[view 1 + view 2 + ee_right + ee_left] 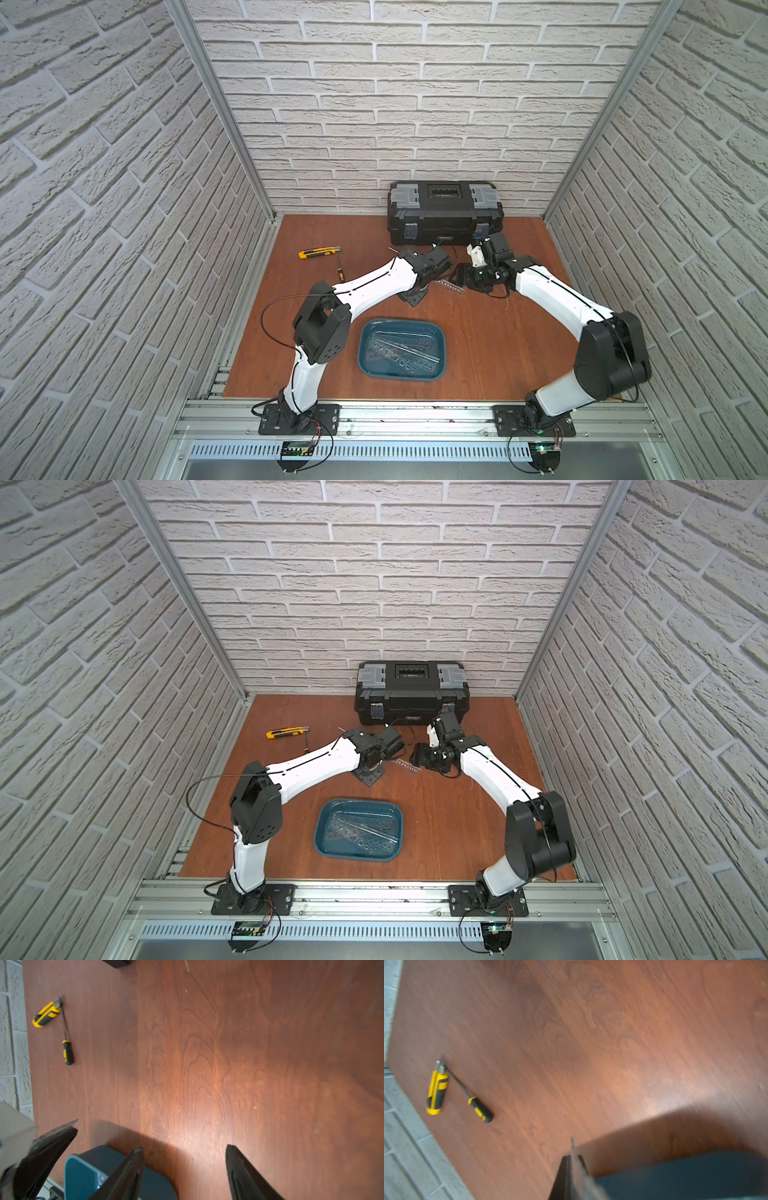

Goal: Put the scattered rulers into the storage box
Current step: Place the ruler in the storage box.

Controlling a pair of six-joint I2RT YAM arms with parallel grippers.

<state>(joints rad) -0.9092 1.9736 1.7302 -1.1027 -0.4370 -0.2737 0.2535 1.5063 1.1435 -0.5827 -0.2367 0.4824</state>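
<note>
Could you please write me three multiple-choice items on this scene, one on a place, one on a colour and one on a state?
1. Where does the toolbox stand?
A. Against the back wall
B. By the arm bases
C. At the table's left edge

2. What colour is the tray?
A. Red
B. Teal
C. White

3. How do the right hand's jaws stand?
A. Apart
B. Shut on a knife
C. Shut on a screwdriver

Answers:
1 A: both top views show it at the far end, right under the bricks.
2 B: its rim and floor are teal in both top views.
3 A: the right wrist view shows a wide gap between them.
</note>
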